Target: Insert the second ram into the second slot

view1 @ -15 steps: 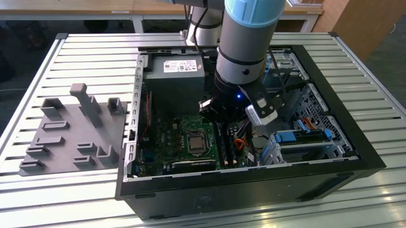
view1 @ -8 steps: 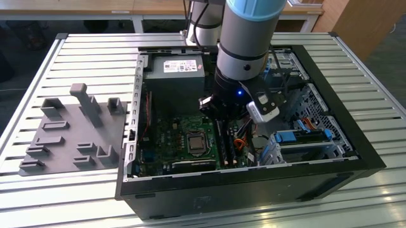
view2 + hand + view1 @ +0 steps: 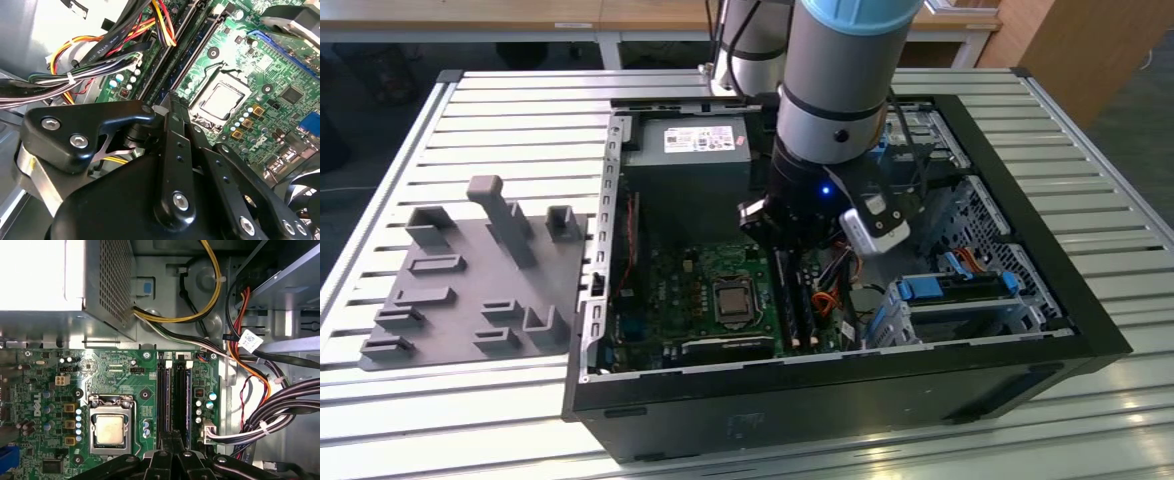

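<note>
Inside the open black metal computer case (image 3: 1067, 290), which lies on its side on the slatted white table (image 3: 520, 110), the black two-fingered claw (image 3: 778, 240) hangs low over the green motherboard (image 3: 125, 375). In both wrist views its fingers are drawn together tip to tip (image 3: 172, 437) (image 3: 170, 97), and nothing shows between them. The tips sit right above the bank of long black memory slots (image 3: 163, 400), near the middle of it, and the slots run out both ways from under the claw.

The second ram, a thin dark blue circuit-board stick (image 3: 186, 400), stands on edge along one of these slots, just to one side of the closed fingertips and not between them. I cannot tell whether the tips touch it or whether it is pressed fully home.

On the other side of the claw from the ram, close by, is the square silver processor socket with its metal frame (image 3: 110, 430) (image 3: 220, 100). Beyond one end of the slots sits the grey metal power supply box (image 3: 687, 140). A bundle of black, orange, yellow and red cables (image 3: 280, 410) (image 3: 90, 70) passes beside the claw on the ram's side.

Well apart from the claw, outside the case toward the exterior view's left, a grey plastic fixture plate with upright posts (image 3: 467, 270) rests on the table.
</note>
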`<state>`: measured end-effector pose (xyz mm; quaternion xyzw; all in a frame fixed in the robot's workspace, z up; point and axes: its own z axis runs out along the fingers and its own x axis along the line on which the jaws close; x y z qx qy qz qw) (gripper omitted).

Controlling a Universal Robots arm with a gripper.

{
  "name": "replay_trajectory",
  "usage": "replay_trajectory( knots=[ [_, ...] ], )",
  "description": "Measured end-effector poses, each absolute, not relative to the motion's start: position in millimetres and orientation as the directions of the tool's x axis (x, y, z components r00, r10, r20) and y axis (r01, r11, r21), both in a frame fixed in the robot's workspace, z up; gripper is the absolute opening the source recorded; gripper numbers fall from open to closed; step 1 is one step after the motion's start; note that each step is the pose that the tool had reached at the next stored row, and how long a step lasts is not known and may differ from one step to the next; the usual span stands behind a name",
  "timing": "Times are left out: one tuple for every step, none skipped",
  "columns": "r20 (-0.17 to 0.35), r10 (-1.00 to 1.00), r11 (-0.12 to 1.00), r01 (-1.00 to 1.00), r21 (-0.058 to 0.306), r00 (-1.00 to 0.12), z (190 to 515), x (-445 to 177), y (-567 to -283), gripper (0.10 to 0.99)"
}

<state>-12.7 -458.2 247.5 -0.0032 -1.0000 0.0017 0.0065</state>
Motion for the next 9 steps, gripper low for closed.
replay_trajectory(
  knots=[
    [0.013, 0.007, 1.0, 0.007, -0.003, -1.0, 247.6, -12.7, -458.2, 0.106],
    [0.013, 0.007, 1.0, 0.007, -0.003, -1.0, 247.8, -12.7, -458.2, 0.106],
    [0.013, 0.007, 1.0, 0.006, -0.003, -1.0, 248.0, -12.7, -458.2, 0.106],
    [0.013, 0.007, 1.0, 0.007, -0.003, -1.0, 248.1, -12.7, -458.2, 0.106],
    [0.013, 0.007, 1.0, 0.007, -0.003, -1.0, 248.2, -12.7, -458.2, 0.106],
    [0.013, 0.007, 1.0, 0.006, -0.003, -1.0, 248.2, -12.7, -458.2, 0.106],
    [0.013, 0.007, 1.0, 0.006, -0.003, -1.0, 248.5, -12.7, -458.2, 0.106],
    [0.013, 0.007, 1.0, 0.007, -0.003, -1.0, 248.8, -12.7, -458.2, 0.106],
    [0.013, 0.007, 1.0, 0.007, -0.003, -1.0, 249.0, -12.7, -458.2, 0.106]
  ],
)
